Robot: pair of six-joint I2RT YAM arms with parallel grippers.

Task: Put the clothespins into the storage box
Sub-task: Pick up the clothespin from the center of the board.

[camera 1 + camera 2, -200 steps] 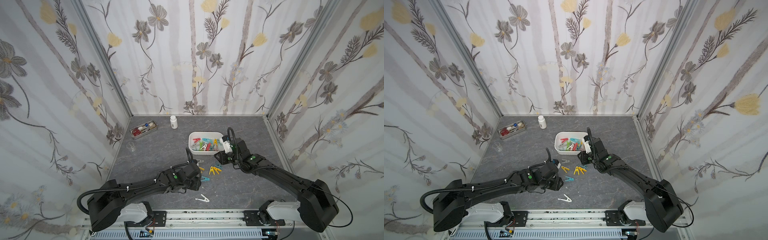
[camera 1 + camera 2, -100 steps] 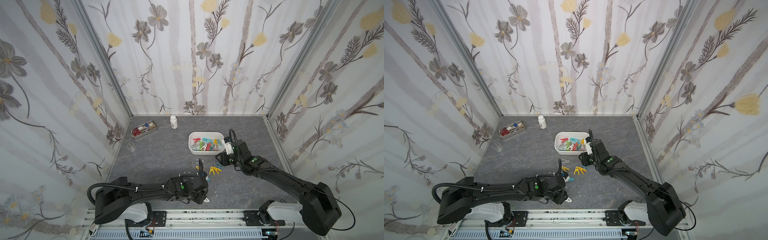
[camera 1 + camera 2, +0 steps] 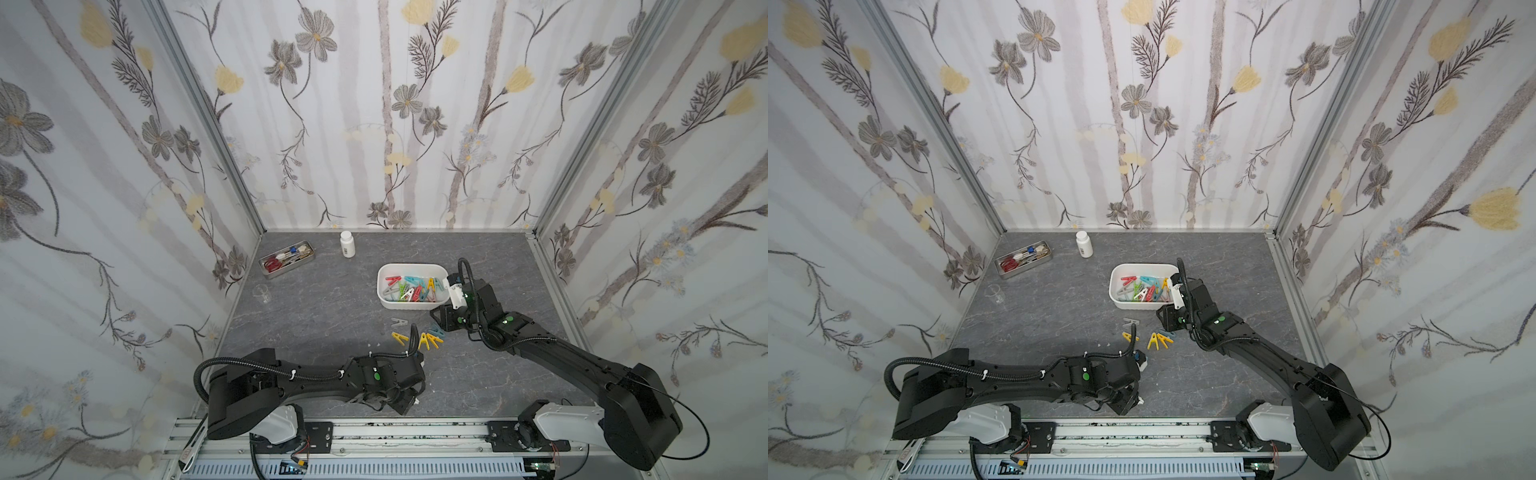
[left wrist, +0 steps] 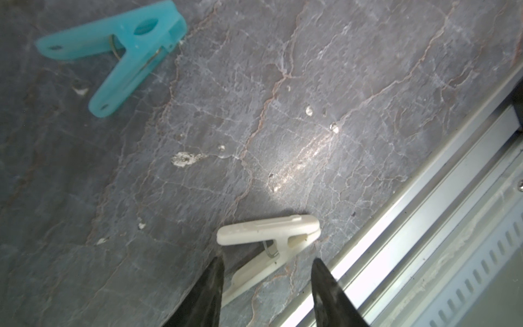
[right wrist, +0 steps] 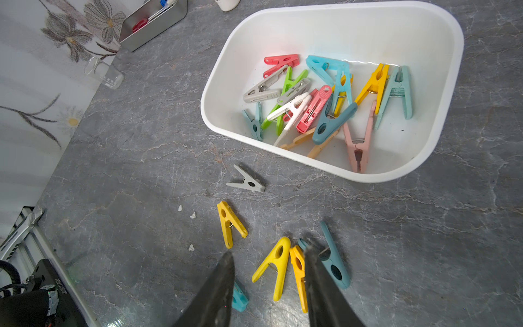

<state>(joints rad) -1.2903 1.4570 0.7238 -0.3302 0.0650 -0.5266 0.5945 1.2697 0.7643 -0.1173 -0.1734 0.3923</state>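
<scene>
The step in hand is clearing the last loose clothespins off the counter; most already lie in the storage box.

Close to the counter's front edge, left of centre, the left gripper (image 4: 267,260) hangs low over a white clothespin (image 4: 268,243). Its jaws are apart and empty, and the pin's lower leg runs down between the two dark fingers (image 4: 209,288). It looks ready for a pick: the next move calls for a short descent and a squeeze across the pin's body, keeping clear of the metal rail just beside it. A light teal clothespin (image 4: 113,53) lies further in from the edge, untouched.

Toward the middle of the counter, a grey clothespin (image 5: 247,182) sits nearest the box's front wall, with a single yellow clothespin (image 5: 230,223) just in front of it.

Next comes a tight cluster: two yellow clothespins (image 5: 273,266) touching at their tips, with a dark teal clothespin (image 5: 334,260) against them.

The right gripper (image 5: 268,250) hovers above this cluster, jaws apart and holding nothing. Because the pins crowd together, it will probably need to centre on one before closing.

The storage box (image 3: 411,305) stands right of centre, behind the loose pins, holding a mixed heap of colours.
</scene>
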